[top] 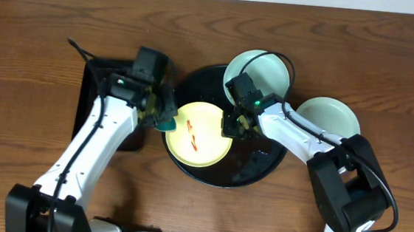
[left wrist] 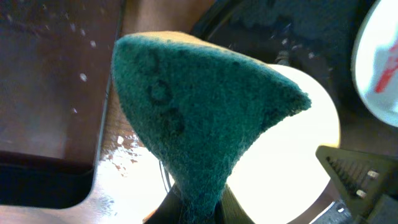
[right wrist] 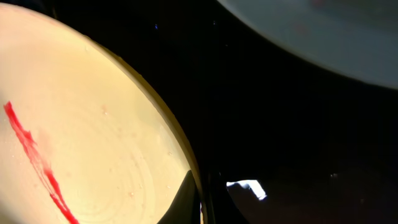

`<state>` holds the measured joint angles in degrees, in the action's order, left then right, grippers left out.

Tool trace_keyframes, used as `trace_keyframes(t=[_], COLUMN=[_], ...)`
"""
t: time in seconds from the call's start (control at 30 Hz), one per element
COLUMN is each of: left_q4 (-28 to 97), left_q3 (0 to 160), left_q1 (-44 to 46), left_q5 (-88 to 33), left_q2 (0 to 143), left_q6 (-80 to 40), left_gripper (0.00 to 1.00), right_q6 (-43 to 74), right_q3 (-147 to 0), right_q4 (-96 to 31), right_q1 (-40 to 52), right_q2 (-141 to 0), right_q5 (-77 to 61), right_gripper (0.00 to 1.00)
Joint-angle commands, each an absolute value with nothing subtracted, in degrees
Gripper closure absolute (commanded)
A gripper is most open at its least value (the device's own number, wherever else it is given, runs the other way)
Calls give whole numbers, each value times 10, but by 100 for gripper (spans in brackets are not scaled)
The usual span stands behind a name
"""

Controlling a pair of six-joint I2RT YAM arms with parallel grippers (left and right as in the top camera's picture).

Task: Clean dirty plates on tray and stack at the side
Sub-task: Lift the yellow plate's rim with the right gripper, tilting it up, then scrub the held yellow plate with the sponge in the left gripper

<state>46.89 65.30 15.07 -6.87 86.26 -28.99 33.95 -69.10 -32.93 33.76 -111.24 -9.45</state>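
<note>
Hard scrubbing by the left claw [top: 164,117] (clamped on a green scouring sponge [left wrist: 199,106]) could tear the yellow plate [top: 208,142] on the round black tray [top: 260,166] from the right claw [top: 234,124] pinching its rim.

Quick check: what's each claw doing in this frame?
Left claw: closed on the green scouring sponge.
Right claw: closed on the rim of the yellow plate.

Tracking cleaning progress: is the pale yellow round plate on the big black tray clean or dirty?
Dirty: the pale yellow round plate shows a thin red smear in the overhead and right wrist views.
</note>
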Motion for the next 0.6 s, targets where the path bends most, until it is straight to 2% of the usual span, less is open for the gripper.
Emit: trace_keyframes(t=[0.0,0.23,0.33,0.5,0.57], left_q4=[446,368,350,335,337], left_q3=[622,609,609,609,609], left_q1=[169,222,227,227,227], left_q5=[-53,-38,-37,-39,-72], left_q2=[881,953,995,1056,1067], left_q6=[-344,-268,-222,-220,-185], left_gripper=[93,92,92,92,93], right_q6=[358,360,360,360,360], right_q3=[-686,-686,-686,-686,-686], right_q4=[-321,-320,-320,-320,-320], right_q1=[331,332,336,338,338], right_q2=[-1126,-1126,-1126,-1126,-1126], right_q5=[-71,-71,-71,-71,-71], right_gripper=[99,99,99,99,99])
